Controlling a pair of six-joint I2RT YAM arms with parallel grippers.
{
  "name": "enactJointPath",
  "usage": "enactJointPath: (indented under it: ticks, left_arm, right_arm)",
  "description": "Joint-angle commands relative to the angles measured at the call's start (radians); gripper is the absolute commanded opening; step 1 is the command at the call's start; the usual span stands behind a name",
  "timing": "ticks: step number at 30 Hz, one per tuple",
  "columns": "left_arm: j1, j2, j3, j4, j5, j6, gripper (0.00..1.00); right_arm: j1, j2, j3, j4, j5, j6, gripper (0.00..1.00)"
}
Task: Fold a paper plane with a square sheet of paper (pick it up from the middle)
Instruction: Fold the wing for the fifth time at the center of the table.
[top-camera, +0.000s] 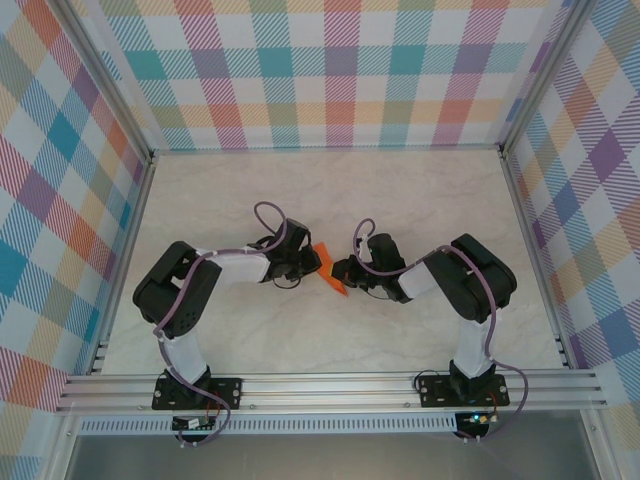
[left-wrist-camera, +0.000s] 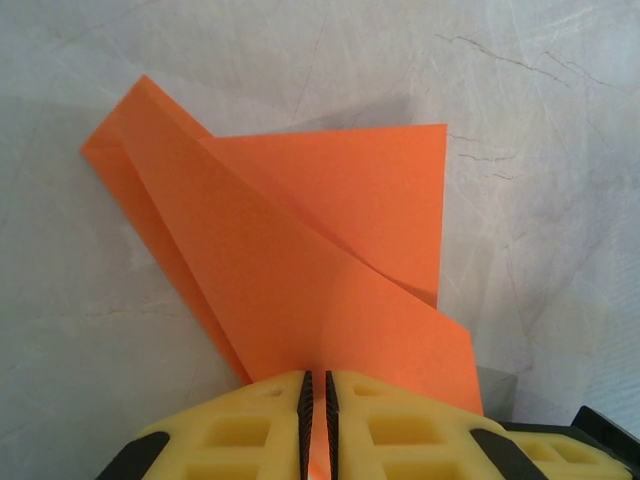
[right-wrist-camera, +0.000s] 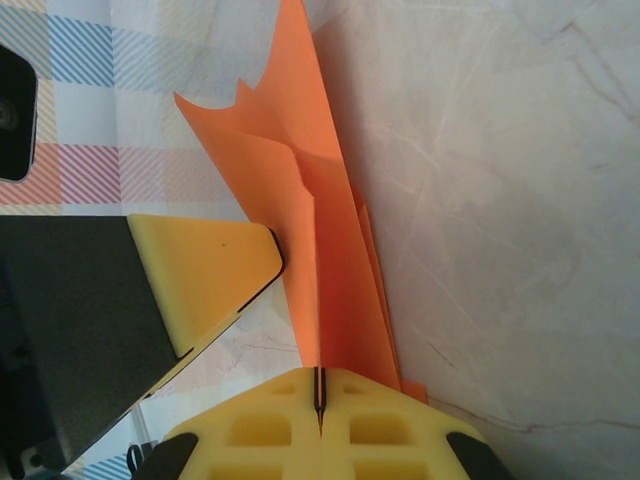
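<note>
The orange sheet of paper (top-camera: 330, 271), folded into pointed layers, rests on the table's middle between both grippers. In the left wrist view the paper (left-wrist-camera: 300, 230) fans out from my left gripper (left-wrist-camera: 317, 385), whose yellow fingers (left-wrist-camera: 400, 420) are shut on its lower edge; a pointed flap reaches up-left and another layer lies behind. My right gripper (right-wrist-camera: 320, 388) is shut on the paper (right-wrist-camera: 320, 250), seen edge-on with several layers rising from the jaws. The left gripper's yellow finger (right-wrist-camera: 205, 270) touches the paper from the left. From above, the left gripper (top-camera: 312, 262) and right gripper (top-camera: 345, 272) face each other.
A pale marbled tabletop (top-camera: 400, 200) lies under the arms, boxed in by plaid walls (top-camera: 330, 70) at the back and sides. A metal rail (top-camera: 330, 385) with both arm bases runs along the near edge.
</note>
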Motion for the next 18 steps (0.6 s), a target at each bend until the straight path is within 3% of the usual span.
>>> enactJointPath:
  ticks: [1,6,13,18]
  left_arm:
    - [-0.004,0.032,0.028,-0.089,-0.060,0.040,0.15]
    - [-0.003,0.046,0.047,-0.126,-0.070,0.051,0.15]
    - [-0.004,0.057,0.043,-0.138,-0.054,0.049,0.15]
    - [-0.004,0.061,0.044,-0.132,-0.041,0.049,0.15]
  right_arm:
    - [-0.005,0.028,-0.023,-0.175,0.053,-0.039,0.04]
    - [-0.006,0.010,-0.011,-0.221,0.047,-0.056,0.06]
    - [-0.006,-0.097,0.062,-0.353,0.000,-0.112,0.19]
    - [-0.007,-0.155,0.101,-0.456,-0.034,-0.157,0.23]
